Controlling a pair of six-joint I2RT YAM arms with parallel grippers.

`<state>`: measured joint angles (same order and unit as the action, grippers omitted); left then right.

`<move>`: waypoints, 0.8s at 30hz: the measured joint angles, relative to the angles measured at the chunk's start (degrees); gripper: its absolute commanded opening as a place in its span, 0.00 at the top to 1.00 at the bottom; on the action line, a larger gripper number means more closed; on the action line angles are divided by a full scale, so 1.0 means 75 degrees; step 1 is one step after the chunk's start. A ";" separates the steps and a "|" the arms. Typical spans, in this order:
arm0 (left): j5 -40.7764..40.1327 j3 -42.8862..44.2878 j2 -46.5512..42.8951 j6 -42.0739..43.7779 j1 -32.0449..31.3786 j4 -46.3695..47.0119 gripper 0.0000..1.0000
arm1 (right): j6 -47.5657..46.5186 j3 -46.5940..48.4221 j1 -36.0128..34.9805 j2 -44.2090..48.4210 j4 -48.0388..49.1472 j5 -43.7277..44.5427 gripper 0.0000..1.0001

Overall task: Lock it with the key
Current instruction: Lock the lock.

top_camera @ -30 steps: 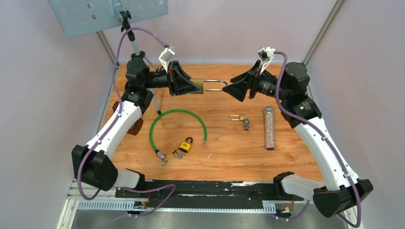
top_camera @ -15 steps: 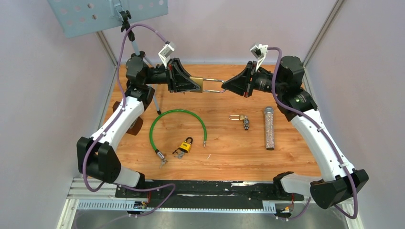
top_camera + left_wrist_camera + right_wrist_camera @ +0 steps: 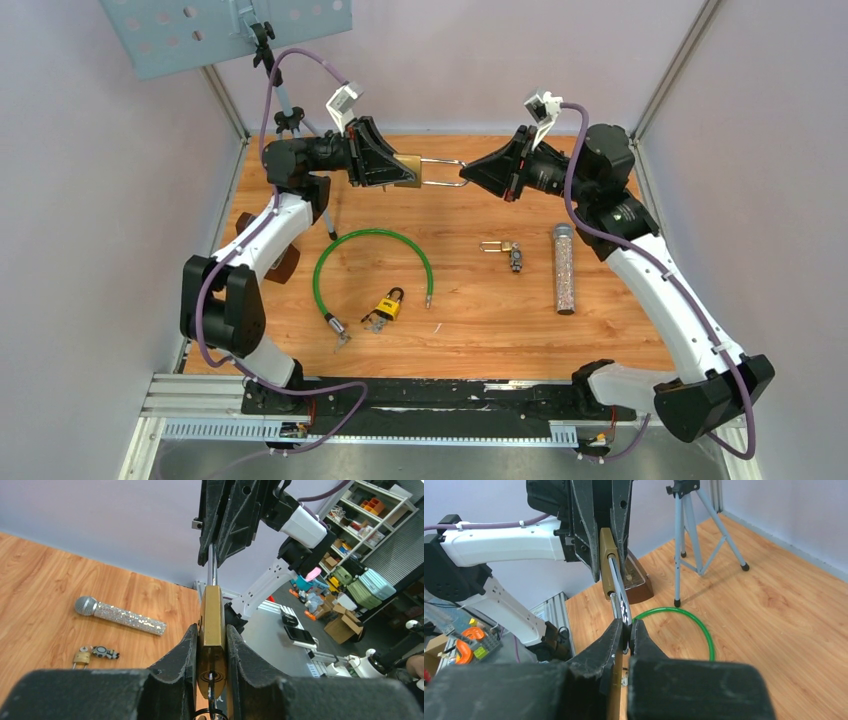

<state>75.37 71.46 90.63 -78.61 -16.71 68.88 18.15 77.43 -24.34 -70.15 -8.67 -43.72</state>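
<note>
A large brass padlock hangs in the air over the back of the table, and my left gripper is shut on its body. In the left wrist view the padlock sits between my left gripper's pads. A key on a ring is in its keyhole. The steel shackle points right, and my right gripper is shut on its end. The right wrist view shows the shackle pinched in my right gripper.
On the wooden table lie a green cable lock, a small yellow padlock with keys, a small brass padlock and a glittery microphone. A tripod stands at the back left, with a brown object near the left arm.
My right gripper has closed on the shackle end. Both grippers have stayed in about the same place with the padlock, and the left arm's elbow has swung inward.
</note>
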 measured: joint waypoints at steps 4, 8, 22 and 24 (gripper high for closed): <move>-0.0105 0.0000 0.0006 0.0006 -0.0006 0.0050 1.00 | -0.0012 -0.0146 -0.0154 0.0117 0.0294 0.0402 1.00; -0.0475 -0.0149 -0.0213 0.0877 -0.0064 -0.0851 1.00 | -0.0017 -0.0248 -0.0283 0.0117 0.0536 0.0968 1.00; -0.1600 -0.0548 -0.1230 0.3013 -0.0245 -0.3748 1.00 | -0.0052 -0.0848 -0.0338 0.0064 0.1719 0.1518 1.00; -0.1722 -0.0554 -0.1259 0.3107 -0.0291 -0.3902 1.00 | -0.0067 -0.0877 -0.0373 0.0029 0.1816 0.1600 1.00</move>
<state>62.46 67.31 81.19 -55.31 -18.90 39.62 17.65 70.85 -27.14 -69.93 4.95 -31.73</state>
